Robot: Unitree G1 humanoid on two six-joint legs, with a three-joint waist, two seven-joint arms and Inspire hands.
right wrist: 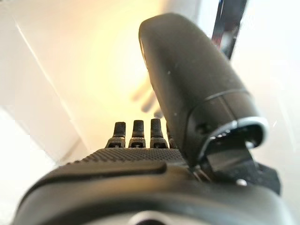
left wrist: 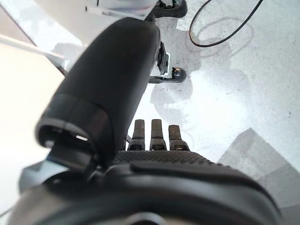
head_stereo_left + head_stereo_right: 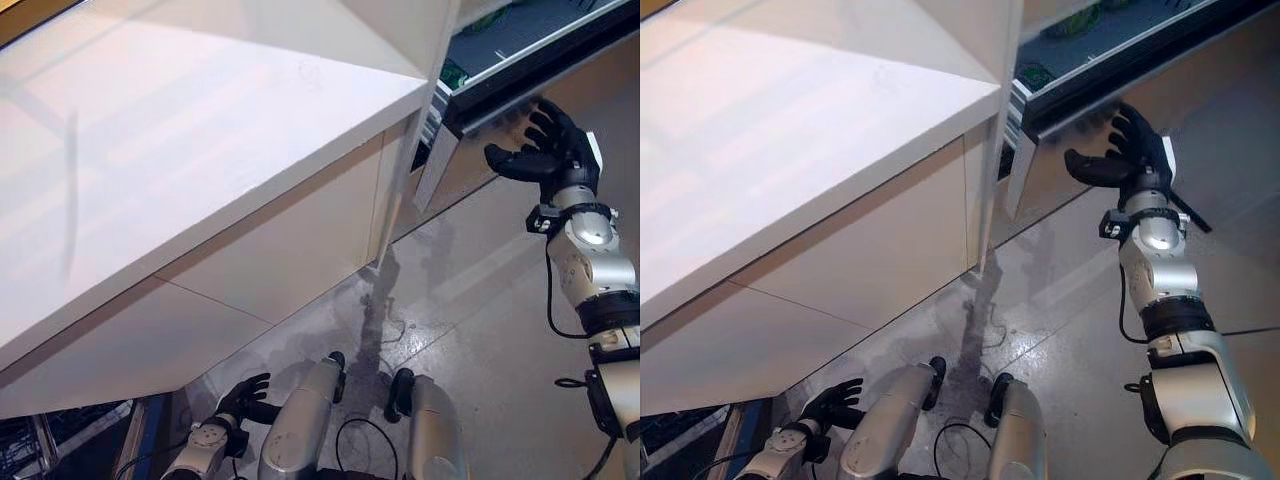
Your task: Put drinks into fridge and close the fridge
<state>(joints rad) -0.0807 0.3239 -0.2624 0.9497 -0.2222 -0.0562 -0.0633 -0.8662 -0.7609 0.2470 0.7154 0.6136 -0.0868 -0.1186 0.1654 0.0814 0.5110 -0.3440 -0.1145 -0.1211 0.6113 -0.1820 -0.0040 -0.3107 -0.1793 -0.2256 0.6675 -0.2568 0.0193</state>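
Observation:
The fridge door [image 3: 462, 168], a shiny brownish panel with a dark top strip, stands ajar at the upper right beside the white cabinet. Through the gap, green items [image 3: 455, 74] show dimly inside. No drink shows in either hand. My right hand [image 3: 548, 150] is raised in front of the door's upper edge, open, fingers spread, with the fingertips at or very near the panel; in the right wrist view the fingers [image 1: 138, 133] point at the pale door surface, where their reflection shows. Low by the floor hangs my left hand [image 3: 245, 398], open and holding nothing.
A white counter [image 3: 150, 150] with plain cabinet fronts [image 3: 280, 250] fills the left and middle. Grey glossy floor [image 3: 480, 300] lies below the fridge door. A blue frame edge [image 3: 145, 440] shows at the lower left.

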